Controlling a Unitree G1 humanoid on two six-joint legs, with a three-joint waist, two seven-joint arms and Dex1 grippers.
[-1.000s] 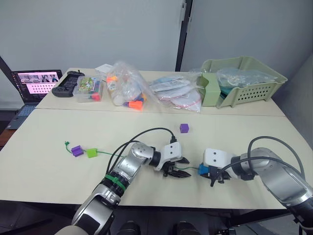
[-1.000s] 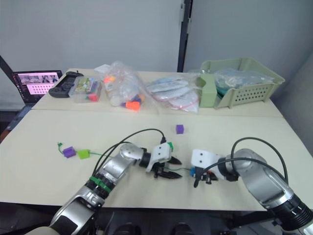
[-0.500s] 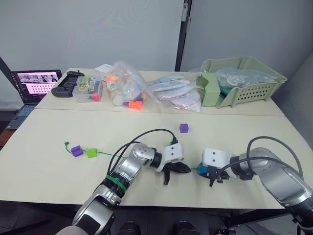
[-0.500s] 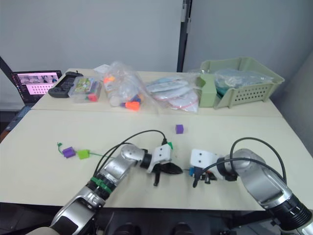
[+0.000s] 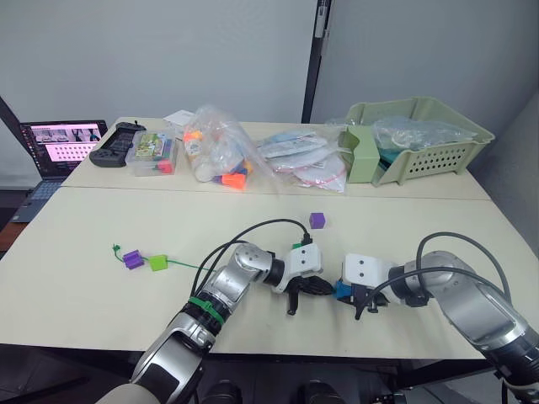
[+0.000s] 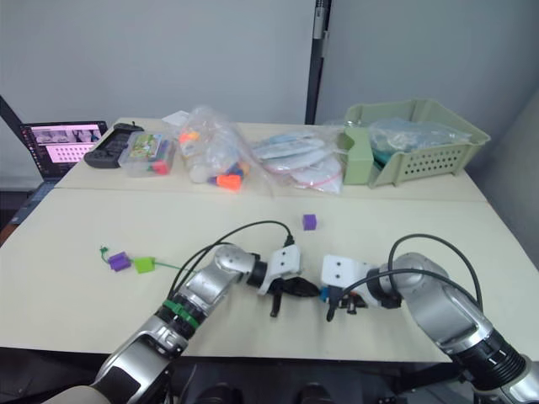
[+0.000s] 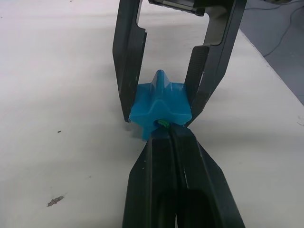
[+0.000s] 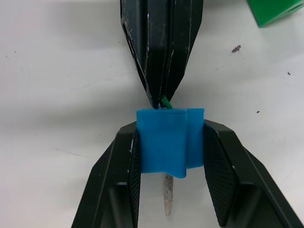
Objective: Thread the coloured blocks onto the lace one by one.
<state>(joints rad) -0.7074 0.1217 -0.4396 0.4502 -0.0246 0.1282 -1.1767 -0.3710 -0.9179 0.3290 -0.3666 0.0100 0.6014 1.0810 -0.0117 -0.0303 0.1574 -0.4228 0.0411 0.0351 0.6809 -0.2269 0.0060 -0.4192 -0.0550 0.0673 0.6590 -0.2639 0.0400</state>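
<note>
At the near edge of the surface (image 5: 101, 320) the two claws have come together since a second ago. Then a gap lay between them and a short run of green lace showed in it. Now the left claw (image 7: 164, 135) is pressed shut on the lace (image 7: 163, 123) and its tips touch the face of the blue block (image 5: 344, 290). The right claw (image 8: 170, 142) clamps that block from both sides.

The right wrist view shows the pale stiff tip (image 8: 167, 194) poking out of the block's far face, between the right claw's fingers. The green lace enters on the side where the left claw pinches it. So the tip has gone through the hole, and this block looks threaded in principle. What likely remains is to take the tip on the exit side and draw the block along the lace.

A dark green block (image 8: 273, 10) lies on the surface just beside the left claw.

Farther left, a purple block (image 5: 132, 259) and a lime green block (image 5: 158, 263) already sit on the lace near its knotted end. They have not moved.

Farther back, toward the middle of the surface, a second purple block (image 5: 317, 220) waits loose where it was.

At the far side lie clear bags (image 5: 221, 156) of toy pieces, a pale green basket (image 5: 438, 156) and a laptop (image 5: 59, 147).
</note>
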